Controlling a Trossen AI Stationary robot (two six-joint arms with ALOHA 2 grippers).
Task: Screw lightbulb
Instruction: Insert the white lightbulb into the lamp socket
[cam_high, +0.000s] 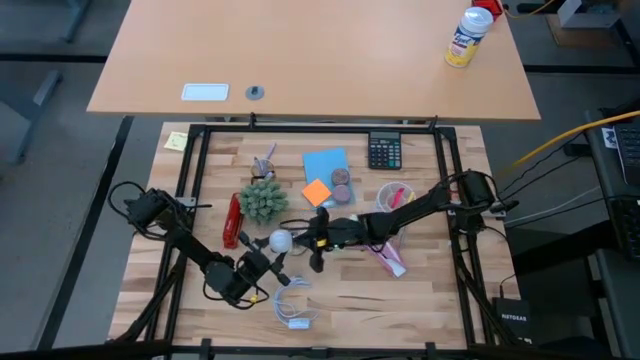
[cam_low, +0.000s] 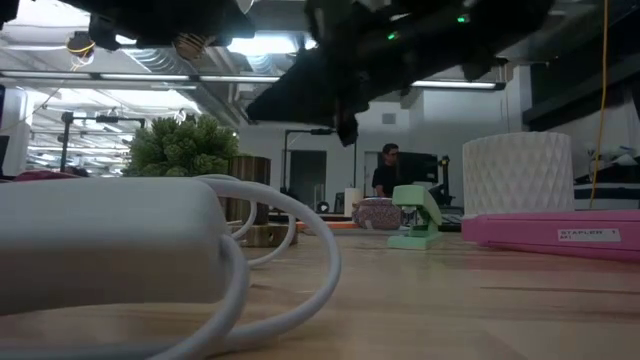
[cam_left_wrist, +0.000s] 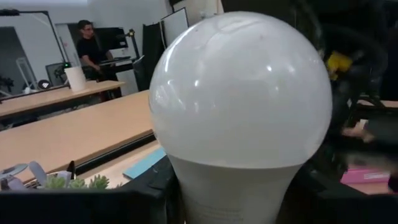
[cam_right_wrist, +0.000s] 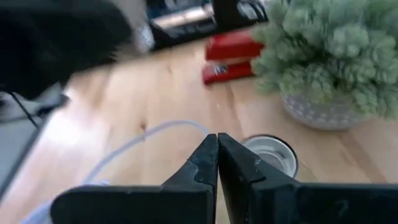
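The lightbulb (cam_left_wrist: 239, 87), a frosted white globe on a white neck, fills the left wrist view, and my left gripper (cam_high: 262, 262) is shut on it near the table's middle. The globe (cam_high: 281, 240) shows as a white ball in the high view. My right gripper (cam_right_wrist: 217, 146) is shut and empty and reaches in from the right to just right of the bulb (cam_high: 316, 243). Just past its fingertips a round metal-rimmed socket (cam_right_wrist: 270, 154) shows in front of the plant pot. The white cord (cam_high: 295, 305) lies looped near the front edge. My left gripper holds the lightbulb by its white neck (cam_left_wrist: 230, 193), just below the globe, with one dark finger (cam_left_wrist: 146, 199) on each side. The fingers lie level and the globe points away from the wrist, along them. The bulb is lifted clear of the table.
A green potted plant (cam_high: 263, 200) and a red stapler (cam_high: 233, 222) stand behind the bulb. A calculator (cam_high: 385, 152), blue and orange note pads (cam_high: 322, 172), a cup of pens (cam_high: 393, 200) and a pink stapler (cam_high: 390, 260) lie toward the right. The cord's white block (cam_low: 100, 245) sits at the front.
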